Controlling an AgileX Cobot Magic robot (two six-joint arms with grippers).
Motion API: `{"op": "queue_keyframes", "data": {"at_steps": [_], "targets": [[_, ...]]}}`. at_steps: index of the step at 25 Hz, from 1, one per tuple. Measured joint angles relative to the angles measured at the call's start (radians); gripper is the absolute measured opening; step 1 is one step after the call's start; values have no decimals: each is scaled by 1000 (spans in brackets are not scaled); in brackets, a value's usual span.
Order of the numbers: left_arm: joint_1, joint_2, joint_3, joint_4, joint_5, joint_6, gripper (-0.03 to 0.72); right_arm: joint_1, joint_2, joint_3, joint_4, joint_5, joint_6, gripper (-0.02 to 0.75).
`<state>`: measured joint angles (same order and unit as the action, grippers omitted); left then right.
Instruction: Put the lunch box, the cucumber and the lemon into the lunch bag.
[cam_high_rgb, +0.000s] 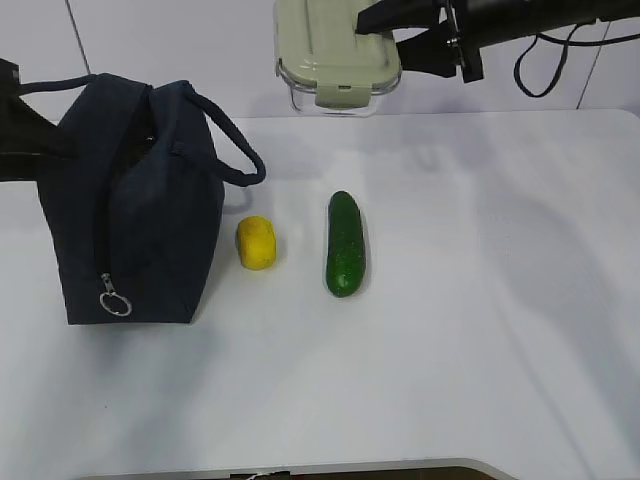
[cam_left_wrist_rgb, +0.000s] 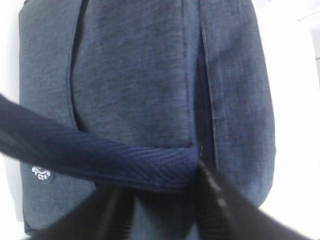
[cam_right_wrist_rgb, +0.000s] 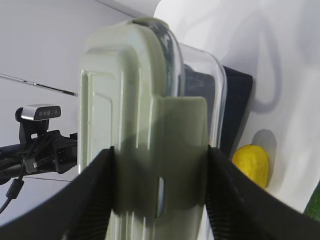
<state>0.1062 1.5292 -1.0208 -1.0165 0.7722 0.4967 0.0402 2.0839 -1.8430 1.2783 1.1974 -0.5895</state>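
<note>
The navy lunch bag stands at the table's left, its zipper ring at the front. My left gripper at the left edge is closing on one bag handle; the left wrist view shows the strap across my fingers above the bag's top. My right gripper is shut on the lunch box, held high above the table's back; its green lid clip sits between the jaws. The lemon and cucumber lie right of the bag.
The white table extends to the right and front of the cucumber. A white wall stands behind it. The bag's second handle arches out toward the lemon. In the right wrist view the lemon shows right of the box.
</note>
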Motion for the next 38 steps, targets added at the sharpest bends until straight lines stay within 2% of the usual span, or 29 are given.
{"op": "queue_keyframes", "data": {"at_steps": [4,6,12,23,29,38], "targets": [[0,0,0,-11,4,21,77,8,0,0,0,0,0,405],[0,0,0,-16,12,42,12,12,0,0,0,0,0,405],[-11,0,0,-18,29,60,-2,41,0,0,0,0,1,405],[-139,-15,0,-19,-41,63,-4,111,12,-4,20,0,1,404],[-149,-15,0,-19,-47,63,-4,161,17,-6,32,0,1,404],[-171,-15,0,-19,-47,63,-4,209,66,-10,109,-23,-26,404]]}}
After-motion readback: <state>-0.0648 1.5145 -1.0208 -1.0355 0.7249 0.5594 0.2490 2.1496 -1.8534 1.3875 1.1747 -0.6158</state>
